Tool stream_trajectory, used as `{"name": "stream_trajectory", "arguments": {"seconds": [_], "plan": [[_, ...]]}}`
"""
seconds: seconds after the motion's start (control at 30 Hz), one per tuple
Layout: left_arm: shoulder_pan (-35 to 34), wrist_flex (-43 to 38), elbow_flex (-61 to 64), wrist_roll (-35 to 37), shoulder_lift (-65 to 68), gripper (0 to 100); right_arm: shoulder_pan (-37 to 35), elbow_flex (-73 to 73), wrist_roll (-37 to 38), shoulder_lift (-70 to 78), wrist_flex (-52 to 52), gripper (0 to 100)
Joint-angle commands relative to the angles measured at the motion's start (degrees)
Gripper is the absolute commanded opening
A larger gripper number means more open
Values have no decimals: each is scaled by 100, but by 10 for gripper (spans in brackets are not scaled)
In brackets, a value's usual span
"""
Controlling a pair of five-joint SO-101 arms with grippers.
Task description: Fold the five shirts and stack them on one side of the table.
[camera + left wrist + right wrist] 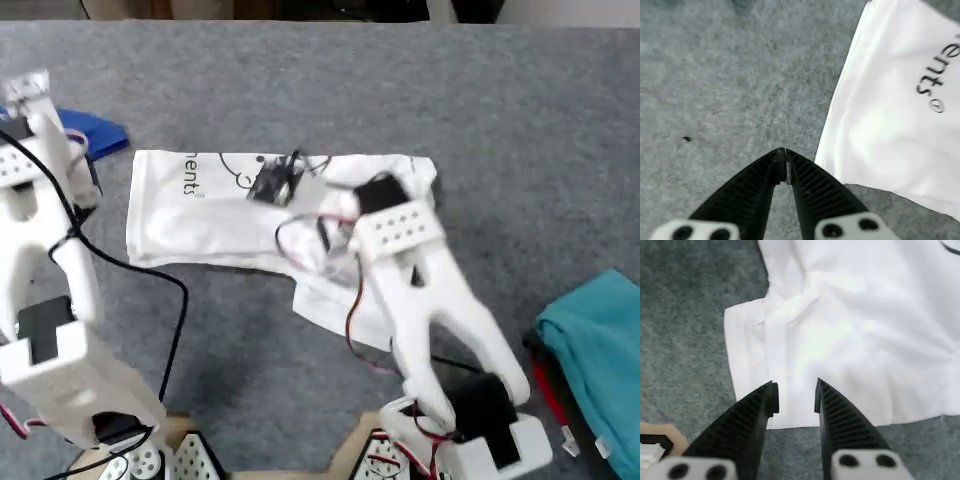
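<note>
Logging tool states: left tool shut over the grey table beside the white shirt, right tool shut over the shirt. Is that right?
Not quite: the right tool is open, jaws apart over the white shirt, as the right wrist view shows. The left tool is shut over the grey table, as stated.

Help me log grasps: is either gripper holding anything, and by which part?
Nothing: left gripper shut empty beside the shirt; right gripper open over it.

Bright even light, soft shadows, the white shirt glaring
</note>
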Motion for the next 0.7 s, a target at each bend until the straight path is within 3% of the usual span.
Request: {"name": "stream_trajectory", "arguments": {"seconds": [0.0, 0.13, 0.47, 0.67], "plan": [[-97, -1371, 1662, 193, -514, 20, -312, 514, -211, -347, -360, 148], [-123, -2444, 2611, 220, -576, 20, -365, 875, -325, -321, -651, 150], [-176, -2778, 2629, 237, -286, 20, -330, 1675, -457, -224, -1714, 153], [-176, -2778, 2629, 229, -286, 20, 13, 1552, -431, 664, -2127, 153]]}}
